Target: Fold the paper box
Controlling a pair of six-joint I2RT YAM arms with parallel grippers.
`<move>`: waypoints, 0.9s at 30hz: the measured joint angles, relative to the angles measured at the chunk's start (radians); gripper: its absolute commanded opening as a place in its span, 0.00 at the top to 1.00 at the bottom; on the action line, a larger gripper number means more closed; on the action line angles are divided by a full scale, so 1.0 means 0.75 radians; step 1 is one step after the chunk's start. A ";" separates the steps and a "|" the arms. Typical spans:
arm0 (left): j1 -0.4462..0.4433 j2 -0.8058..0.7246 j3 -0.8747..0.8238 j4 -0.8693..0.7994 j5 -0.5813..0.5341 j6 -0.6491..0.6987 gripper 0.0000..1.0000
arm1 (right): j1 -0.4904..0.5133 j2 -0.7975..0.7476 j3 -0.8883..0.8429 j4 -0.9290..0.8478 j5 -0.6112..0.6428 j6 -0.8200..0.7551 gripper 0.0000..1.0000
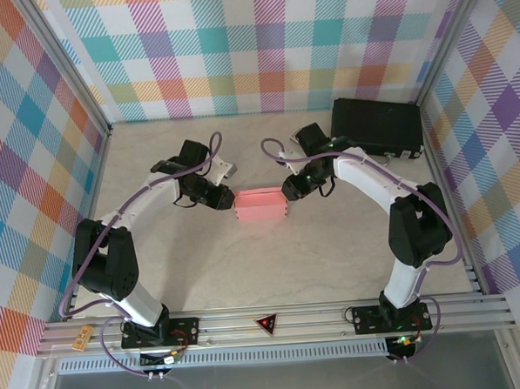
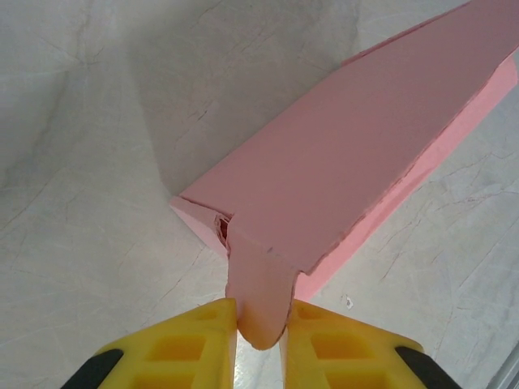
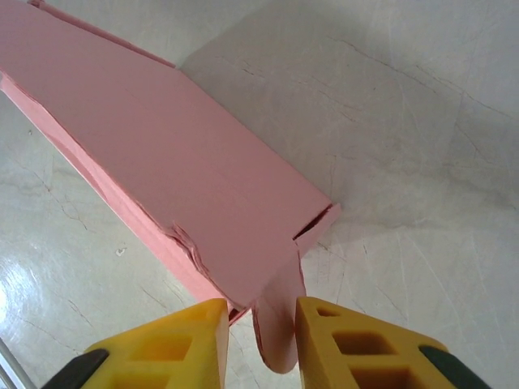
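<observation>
While the paper box (image 1: 261, 205) is lying flat on the table (image 1: 333, 260), grippers are flanking it.
At its 9 o'clock the left gripper (image 2: 259, 320) is part open around an end tab (image 2: 259, 296); at 3 o'clock the right gripper (image 3: 261, 324) is straddling the other tab (image 3: 280, 328), fingers slightly apart.

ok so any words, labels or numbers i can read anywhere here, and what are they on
None can be read.
Tag hanging at the left end of the rail: too small to read.
Red triangle sign on the rail: no letters legible.
Box: plain pink, no print in the top view or either wrist view.
Case: pale spot at its near right corner, too small to read.
</observation>
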State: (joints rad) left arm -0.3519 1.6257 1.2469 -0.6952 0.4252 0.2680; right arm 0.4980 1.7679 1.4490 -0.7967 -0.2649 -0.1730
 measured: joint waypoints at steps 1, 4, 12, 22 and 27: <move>0.000 0.000 0.000 0.000 0.000 0.000 0.80 | 0.000 0.000 0.000 -0.004 0.003 0.003 0.71; 0.000 0.000 0.000 0.000 0.001 -0.005 0.80 | 0.000 0.000 0.000 -0.016 0.009 0.007 0.71; -0.001 0.000 -0.001 0.000 0.000 -0.013 0.80 | 0.000 -0.001 -0.005 -0.035 0.021 0.008 0.75; -0.001 -0.013 -0.002 0.001 0.002 -0.014 0.80 | 0.000 -0.005 -0.007 -0.047 0.012 0.012 0.79; -0.001 -0.013 -0.002 0.000 0.006 -0.014 0.80 | 0.000 -0.005 -0.007 -0.047 -0.012 0.012 0.79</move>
State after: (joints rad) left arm -0.3523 1.6161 1.2457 -0.6952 0.4294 0.2573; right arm 0.4980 1.7641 1.4437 -0.8322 -0.2737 -0.1638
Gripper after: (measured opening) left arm 0.202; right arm 0.210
